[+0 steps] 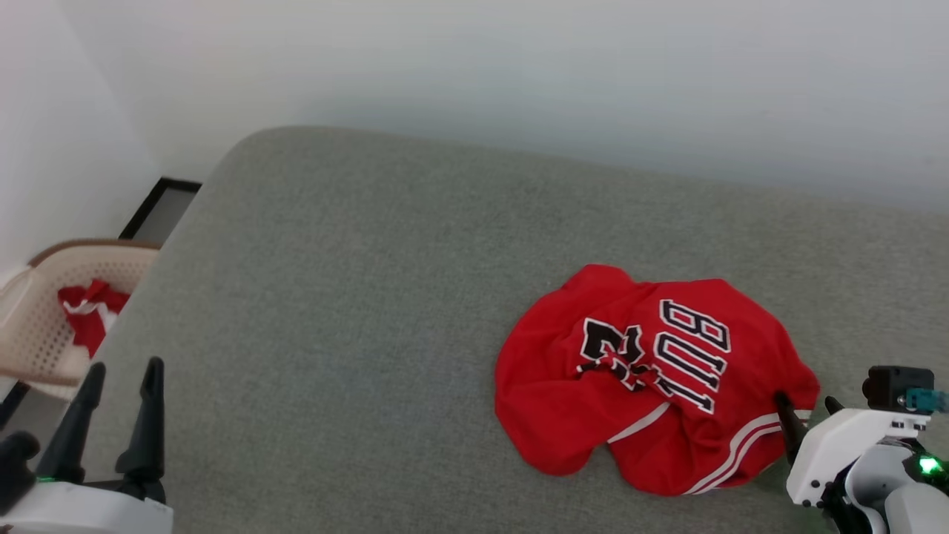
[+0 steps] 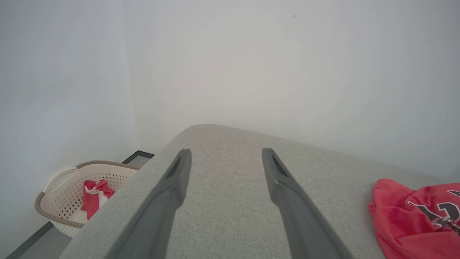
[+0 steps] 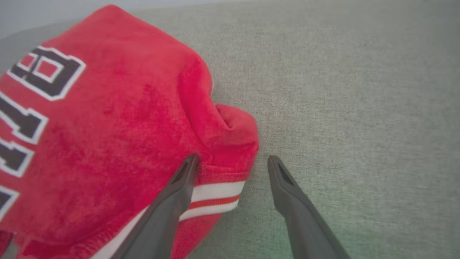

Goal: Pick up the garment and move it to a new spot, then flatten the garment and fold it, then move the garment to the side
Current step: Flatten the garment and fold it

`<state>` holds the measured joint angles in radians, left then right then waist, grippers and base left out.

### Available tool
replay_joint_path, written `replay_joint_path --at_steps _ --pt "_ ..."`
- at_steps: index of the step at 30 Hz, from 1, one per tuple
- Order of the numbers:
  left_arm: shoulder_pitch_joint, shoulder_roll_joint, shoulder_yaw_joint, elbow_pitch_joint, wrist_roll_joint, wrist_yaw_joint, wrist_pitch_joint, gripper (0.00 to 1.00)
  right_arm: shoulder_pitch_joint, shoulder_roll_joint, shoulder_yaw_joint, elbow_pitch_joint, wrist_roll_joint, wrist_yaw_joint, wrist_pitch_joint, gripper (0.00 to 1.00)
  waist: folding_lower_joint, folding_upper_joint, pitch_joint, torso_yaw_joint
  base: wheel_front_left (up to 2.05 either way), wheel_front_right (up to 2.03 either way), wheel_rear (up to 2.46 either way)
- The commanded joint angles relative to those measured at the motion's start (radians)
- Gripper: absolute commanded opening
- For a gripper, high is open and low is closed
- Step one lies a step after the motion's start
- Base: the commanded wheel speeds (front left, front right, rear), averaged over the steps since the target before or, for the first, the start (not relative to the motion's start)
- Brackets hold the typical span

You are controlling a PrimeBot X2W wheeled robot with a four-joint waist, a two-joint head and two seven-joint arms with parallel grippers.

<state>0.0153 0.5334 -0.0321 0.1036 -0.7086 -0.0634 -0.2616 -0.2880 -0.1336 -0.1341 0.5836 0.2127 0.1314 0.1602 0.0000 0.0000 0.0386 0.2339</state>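
Observation:
The garment (image 1: 652,378), a red jersey with black white-outlined lettering and striped trim, lies crumpled on the grey cushioned surface (image 1: 356,297) at the right. My right gripper (image 1: 808,411) stands open at the jersey's right edge. In the right wrist view the gripper (image 3: 231,162) straddles the jersey's (image 3: 107,136) trimmed corner: one finger lies over the cloth, the other over bare cushion. My left gripper (image 1: 122,378) is open at the lower left, far from the jersey. Seen from the left wrist, that gripper (image 2: 224,154) has nothing between its fingers, and the jersey (image 2: 417,219) is off to the right.
A beige perforated basket (image 1: 44,311) holding red and white cloth stands on the floor left of the cushion; it shows in the left wrist view too (image 2: 68,194). White walls close in behind and to the left. The cushion's rounded corner lies at the far left.

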Motion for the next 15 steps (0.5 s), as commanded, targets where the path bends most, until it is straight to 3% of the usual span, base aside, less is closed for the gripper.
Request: replay_joint_path --at_steps 1,5,6,7,15 --pt "-0.014 -0.007 0.004 0.0 0.011 -0.007 -0.003 1.0 -0.012 0.001 -0.006 0.009 -0.011 -0.001 0.008 1.0 0.0 0.0 0.028 0.024 0.0 0.0 0.0" --pt "-0.025 -0.035 0.014 0.009 0.026 -0.016 -0.002 1.0 -0.048 0.012 -0.016 0.054 -0.007 -0.001 0.05 1.0 0.0 0.0 0.048 0.03 0.0 0.0 0.0" --pt "-0.029 -0.042 0.017 0.012 0.028 -0.02 -0.002 1.0 -0.052 0.012 -0.016 0.066 -0.009 -0.001 0.058 0.78 0.0 0.0 0.051 0.03 0.0 0.0 0.0" --pt "-0.034 -0.047 0.019 0.014 0.033 -0.024 -0.002 1.0 -0.056 0.012 -0.011 0.078 -0.013 -0.001 0.066 0.0 0.0 0.0 0.054 0.031 0.0 0.0 0.0" --pt "-0.033 -0.076 0.047 0.035 0.054 -0.043 -0.002 1.0 -0.073 -0.01 0.018 0.084 -0.007 -0.002 0.047 0.0 0.0 0.0 0.044 0.02 0.0 0.0 0.0"
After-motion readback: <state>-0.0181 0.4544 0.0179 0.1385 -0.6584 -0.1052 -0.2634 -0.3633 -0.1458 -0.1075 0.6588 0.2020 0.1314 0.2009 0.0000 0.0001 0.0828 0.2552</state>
